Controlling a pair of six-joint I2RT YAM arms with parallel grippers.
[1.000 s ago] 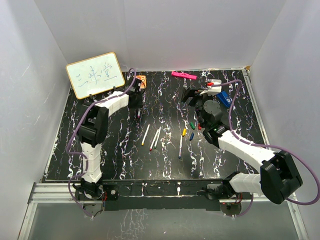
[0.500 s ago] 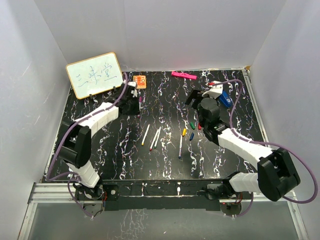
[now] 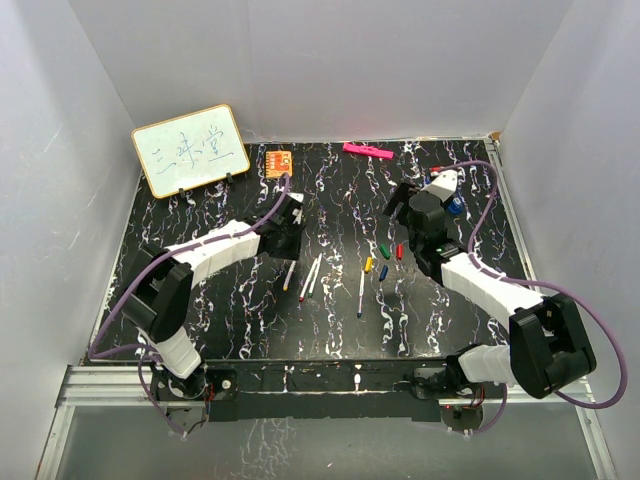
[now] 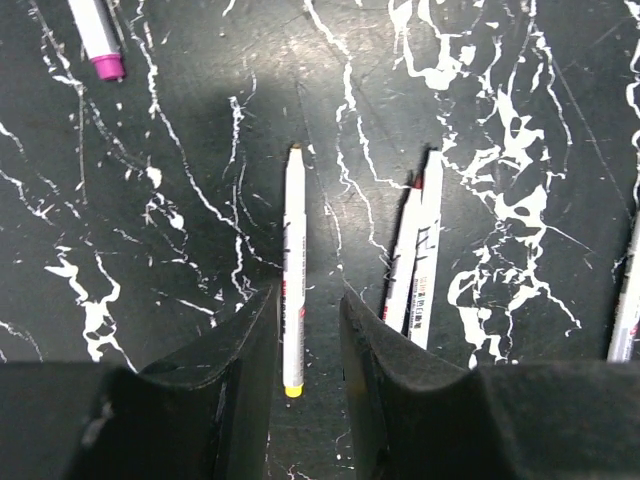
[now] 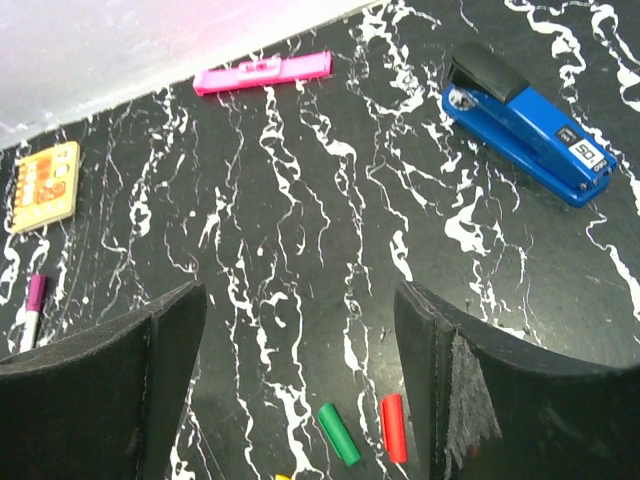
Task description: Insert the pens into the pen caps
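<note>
A white pen with a yellow tip [image 4: 292,290] lies on the black marbled table between the fingers of my left gripper [image 4: 307,300]. The jaws are open, a little apart on either side of it, just above the table. Two more pens [image 4: 415,255] lie side by side to its right, and a fourth pen [image 4: 628,300] shows at the right edge. The purple pen [image 4: 100,40] lies at the far left. My right gripper [image 5: 300,295] is wide open above the green cap [image 5: 338,433] and the red cap [image 5: 393,427]. In the top view the yellow cap [image 3: 368,265] and the dark blue cap [image 3: 384,272] lie close by.
A blue stapler [image 5: 525,120] sits at the back right and a pink marker [image 5: 262,75] lies by the back wall. An orange card [image 5: 45,185] lies at the back left. A whiteboard [image 3: 190,150] leans in the far left corner.
My left gripper has moved from beside the orange card forward and to the right, down over the yellow-tipped pen. My right gripper has shifted slightly forward and to the right, still open.
</note>
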